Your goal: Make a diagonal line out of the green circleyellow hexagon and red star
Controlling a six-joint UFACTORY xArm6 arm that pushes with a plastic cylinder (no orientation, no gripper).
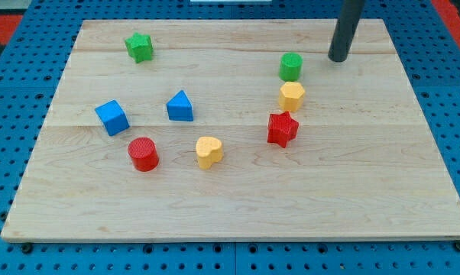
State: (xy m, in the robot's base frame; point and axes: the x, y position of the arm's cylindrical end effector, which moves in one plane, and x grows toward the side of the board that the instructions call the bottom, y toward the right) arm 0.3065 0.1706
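The green circle (291,66) sits on the wooden board (238,214) at the upper right of centre. The yellow hexagon (292,96) lies just below it, nearly touching. The red star (282,128) lies just below and slightly left of the hexagon. The three form a short, slightly slanted column. My tip (338,58) is at the view's top right, to the right of and a little above the green circle, apart from it and touching no block.
A green star (139,46) lies at the top left. A blue cube (111,117) and a blue triangle (179,106) sit left of centre. A red cylinder (144,153) and a yellow heart (209,151) lie below them.
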